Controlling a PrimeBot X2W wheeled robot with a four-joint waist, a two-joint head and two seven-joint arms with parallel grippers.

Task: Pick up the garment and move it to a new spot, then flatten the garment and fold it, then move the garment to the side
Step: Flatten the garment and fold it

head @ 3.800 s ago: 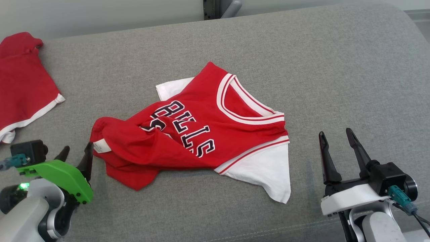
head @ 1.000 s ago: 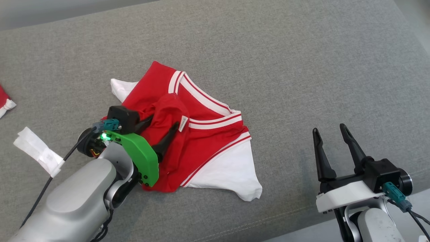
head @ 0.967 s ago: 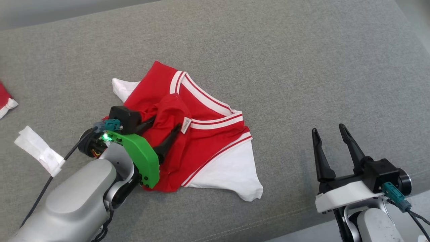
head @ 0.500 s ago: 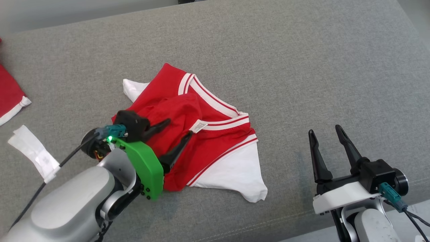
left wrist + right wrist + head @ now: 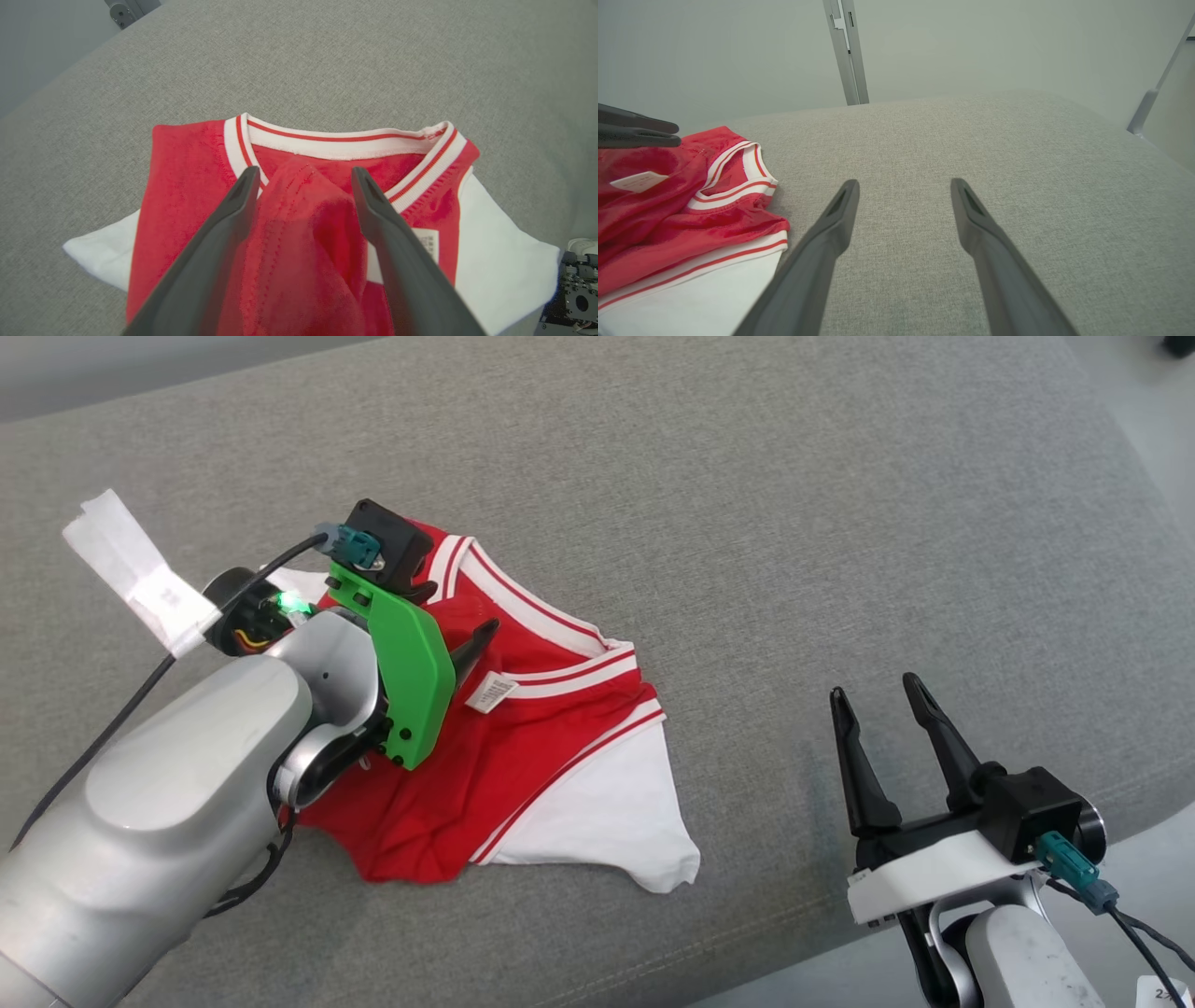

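**Item 1. Garment** (image 5: 551,756): a red jersey with white sleeves.
- It is lying crumpled on the grey cushion (image 5: 794,523), left of centre.
- Its neckline trim (image 5: 541,616), white with red stripes, is facing the far side.
- One white sleeve (image 5: 607,821) is spreading out toward the near right.
- A white care label (image 5: 492,692) is lying face up on the red cloth, just beside one finger of the left gripper.

**Item 2. Left gripper** (image 5: 453,616):
- It is hanging over the far left part of the garment, with its fingers released and spread wide.
- In the left wrist view, a raised fold of red fabric is sitting between the two fingers, just near of the neckline trim.
- The fingers are flanking the fold rather than pinching it. Whether they are brushing the cloth cannot be told.
- A green bracket (image 5: 411,672) is showing on the wrist.
- A dark cable (image 5: 112,719) carrying a strip of white tape (image 5: 140,574) is trailing off to the left.

**Item 3. Right gripper** (image 5: 873,689):
- It is hovering at the near right over bare cushion, well apart from the garment.
- Its fingers are released, standing wide apart and pointing toward the far side.
- It is holding nothing.

**Item 4. Metal post** (image 5: 847,51):
- In the right wrist view, it is standing beyond the far edge of the cushion against a pale wall.
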